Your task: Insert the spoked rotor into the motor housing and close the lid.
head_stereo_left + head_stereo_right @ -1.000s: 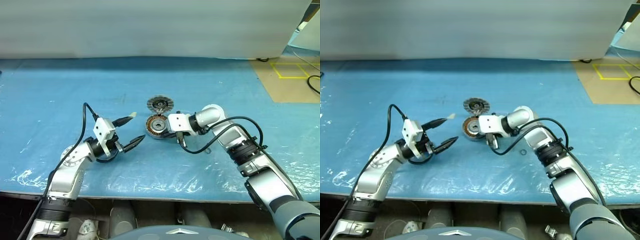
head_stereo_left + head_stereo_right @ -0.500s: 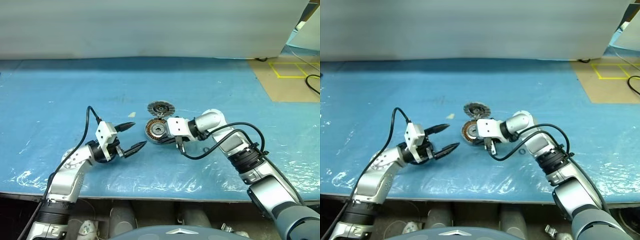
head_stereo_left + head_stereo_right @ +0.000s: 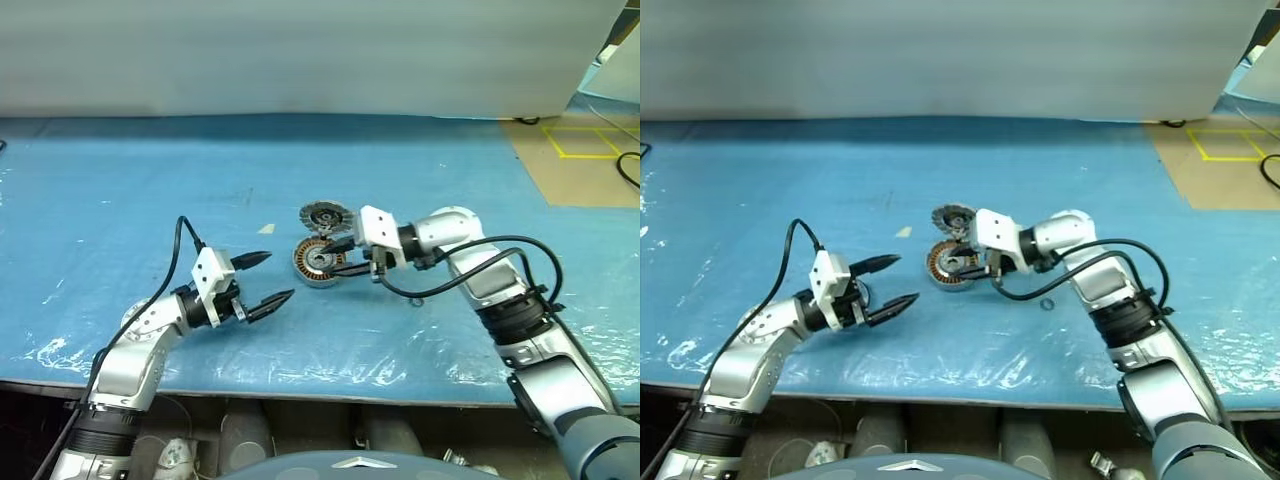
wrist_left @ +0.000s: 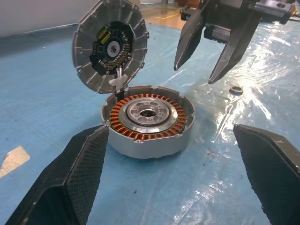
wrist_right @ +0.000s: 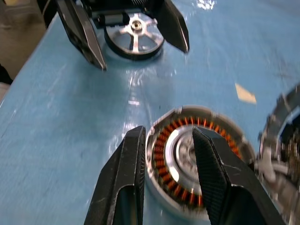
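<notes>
Housing (image 4: 147,124) mid-frame on the blue desk (image 3: 120,180), copper windings bare, lid (image 4: 110,46) standing up. Spoked rotor (image 5: 134,41) sits apart, partly hidden behind the wide-open, empty left tool (image 3: 265,278). Right tool (image 4: 213,60) hovers, slightly parted, empty.

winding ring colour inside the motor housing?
Copper-orange, ringing a silver hub in the motor housing; clearest in the left wrist view.
</notes>
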You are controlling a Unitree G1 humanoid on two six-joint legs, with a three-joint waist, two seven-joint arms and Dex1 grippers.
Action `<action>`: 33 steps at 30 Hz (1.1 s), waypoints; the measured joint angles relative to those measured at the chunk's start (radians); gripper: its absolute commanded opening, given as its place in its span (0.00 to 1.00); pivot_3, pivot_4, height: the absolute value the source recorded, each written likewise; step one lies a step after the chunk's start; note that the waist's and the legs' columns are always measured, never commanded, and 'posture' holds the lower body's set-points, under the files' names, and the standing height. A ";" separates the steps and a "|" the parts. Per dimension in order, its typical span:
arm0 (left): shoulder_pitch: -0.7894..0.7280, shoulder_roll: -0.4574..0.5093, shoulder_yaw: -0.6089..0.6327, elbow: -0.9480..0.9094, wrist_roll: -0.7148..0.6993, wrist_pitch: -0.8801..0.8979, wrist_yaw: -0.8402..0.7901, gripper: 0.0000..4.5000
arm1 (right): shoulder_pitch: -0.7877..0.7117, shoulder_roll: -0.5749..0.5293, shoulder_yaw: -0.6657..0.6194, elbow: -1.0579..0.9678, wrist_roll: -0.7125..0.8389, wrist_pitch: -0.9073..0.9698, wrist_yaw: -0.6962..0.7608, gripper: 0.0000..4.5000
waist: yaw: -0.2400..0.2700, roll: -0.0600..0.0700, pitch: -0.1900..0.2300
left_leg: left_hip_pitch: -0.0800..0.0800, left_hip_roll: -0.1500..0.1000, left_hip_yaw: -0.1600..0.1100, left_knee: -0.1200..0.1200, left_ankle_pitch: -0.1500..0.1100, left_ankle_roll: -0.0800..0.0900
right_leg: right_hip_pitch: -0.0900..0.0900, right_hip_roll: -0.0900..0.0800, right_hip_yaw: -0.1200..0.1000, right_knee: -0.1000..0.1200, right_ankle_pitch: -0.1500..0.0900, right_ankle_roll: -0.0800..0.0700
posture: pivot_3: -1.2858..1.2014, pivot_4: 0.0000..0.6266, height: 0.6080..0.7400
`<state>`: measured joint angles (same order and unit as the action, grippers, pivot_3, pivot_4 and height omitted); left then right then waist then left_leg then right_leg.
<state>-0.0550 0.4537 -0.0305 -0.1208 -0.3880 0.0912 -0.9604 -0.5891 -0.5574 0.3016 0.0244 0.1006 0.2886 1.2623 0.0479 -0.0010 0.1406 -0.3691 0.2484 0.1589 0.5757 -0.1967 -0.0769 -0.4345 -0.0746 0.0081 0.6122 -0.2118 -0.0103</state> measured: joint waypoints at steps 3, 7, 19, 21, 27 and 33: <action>-0.001 0.000 -0.006 0.000 -0.001 0.002 -0.008 1.00 | 0.042 -0.042 -0.041 -0.001 0.005 0.018 -0.034 0.36 | -0.001 0.000 0.000 | 0.000 0.000 0.000 0.000 0.000 0.000 | 0.000 0.000 0.001 0.000 0.000 0.000 | 0.52 0.24 1.00; -0.006 -0.004 -0.021 0.000 -0.001 0.002 -0.014 1.00 | 0.083 -0.081 -0.127 0.003 0.006 0.019 -0.122 0.36 | -0.002 0.000 0.000 | 0.001 0.000 0.000 0.000 0.000 0.000 | 0.000 0.000 0.005 0.000 0.000 0.000 | 0.52 0.24 1.00; -0.011 -0.048 -0.050 -0.013 0.001 -0.018 -0.005 1.00 | 0.348 -0.170 -0.277 -0.032 0.047 -0.008 -0.200 0.36 | -0.001 0.000 0.000 | 0.002 -0.002 0.002 -0.001 -0.001 0.002 | 0.000 0.000 0.012 -0.002 0.000 0.001 | 0.52 0.24 1.00; -0.007 -0.057 -0.056 -0.018 0.001 -0.019 0.002 1.00 | 0.387 -0.185 -0.295 -0.050 0.060 -0.024 -0.198 0.36 | -0.003 0.000 0.000 | 0.002 -0.002 0.003 -0.002 -0.002 0.003 | 0.000 0.000 0.013 -0.002 0.000 0.001 | 0.52 0.24 1.00; 0.024 -0.059 -0.061 -0.041 0.000 -0.019 0.007 1.00 | 0.479 -0.208 -0.334 -0.128 0.112 -0.004 -0.192 0.36 | -0.002 0.000 0.000 | 0.003 -0.003 0.004 -0.003 -0.002 0.004 | 0.000 0.000 0.013 -0.004 0.000 0.001 | 0.52 0.24 1.00; 0.020 -0.058 -0.062 -0.051 -0.003 -0.011 0.007 1.00 | 0.532 -0.236 -0.353 -0.193 0.155 0.027 -0.189 0.36 | 0.000 0.000 0.001 | 0.002 -0.003 0.004 -0.003 -0.002 0.004 | 0.000 0.000 0.013 -0.004 0.000 0.002 | 0.52 0.24 1.00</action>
<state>-0.0350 0.3957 -0.0922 -0.1717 -0.3911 0.0806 -0.9538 -0.0569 -0.7929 -0.0514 -0.1682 0.2553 0.3159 1.0736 0.0481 -0.0013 0.1412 -0.3666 0.2449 0.1628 0.5725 -0.1989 -0.0732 -0.4349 -0.0746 0.0214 0.6079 -0.2118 -0.0086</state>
